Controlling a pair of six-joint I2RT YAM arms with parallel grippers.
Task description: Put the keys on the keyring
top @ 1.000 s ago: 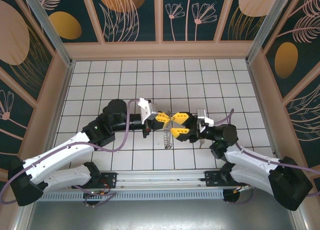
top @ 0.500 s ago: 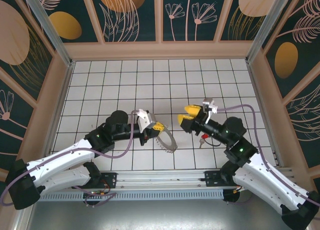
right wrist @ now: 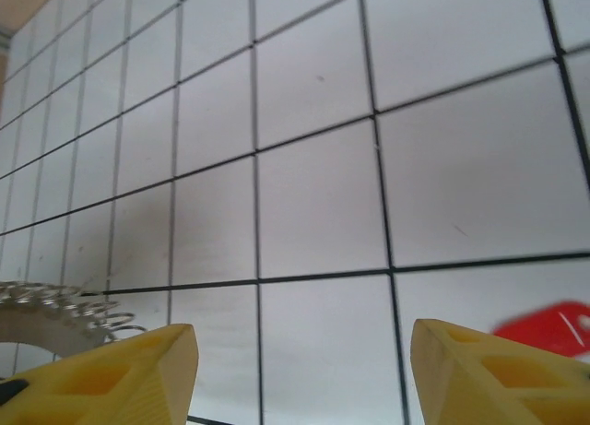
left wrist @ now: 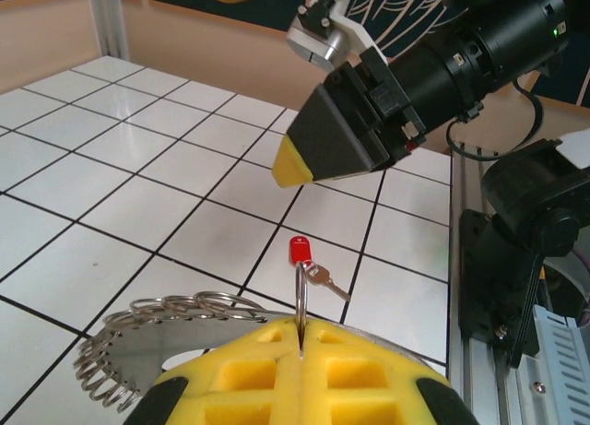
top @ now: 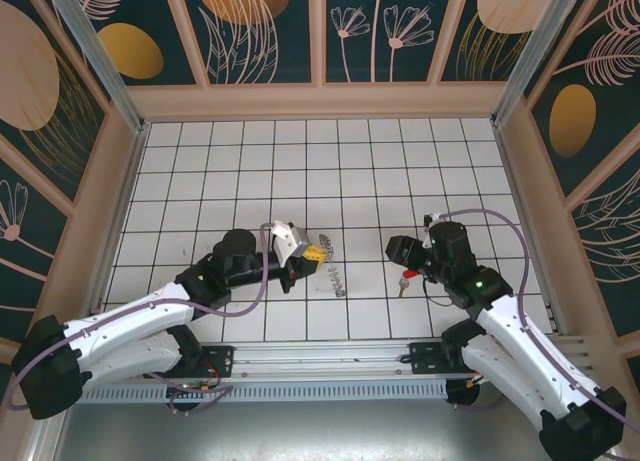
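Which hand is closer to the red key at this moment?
Right. The right hand is just beside the red key; the left hand, clamped on the keyring, sits farther off to the key's left.

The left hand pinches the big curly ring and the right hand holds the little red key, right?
Not quite. The small key with the red plastic head lies on the white tiled floor, as the left wrist view shows; the right gripper is open near it. The left gripper does pinch the large coiled-wire keyring.
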